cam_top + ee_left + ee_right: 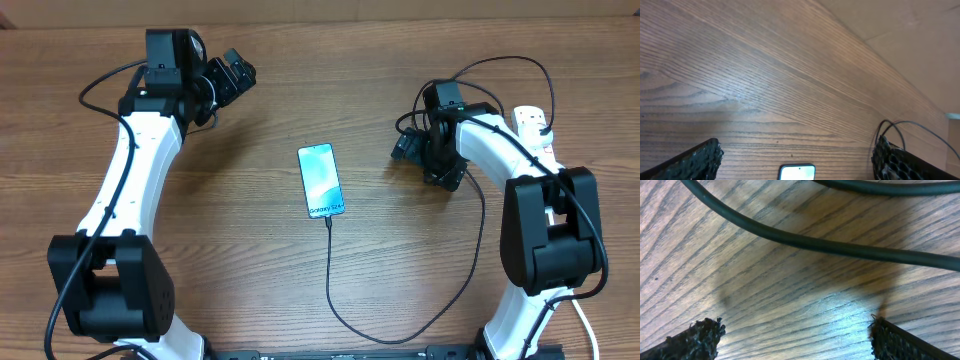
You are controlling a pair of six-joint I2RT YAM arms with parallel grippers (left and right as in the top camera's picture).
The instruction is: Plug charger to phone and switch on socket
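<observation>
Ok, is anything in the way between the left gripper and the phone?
Nothing visible. Only bare table lies between the open left gripper and the phone; the charger runs off the phone's opposite end, clear of that path.

Phone (321,180) mid-table (330,60). Charger (329,270) meets phone's near end, loops right. Socket (532,122) far right. Left gripper (235,72) behind-left of phone, right gripper (406,150) right of it.
</observation>
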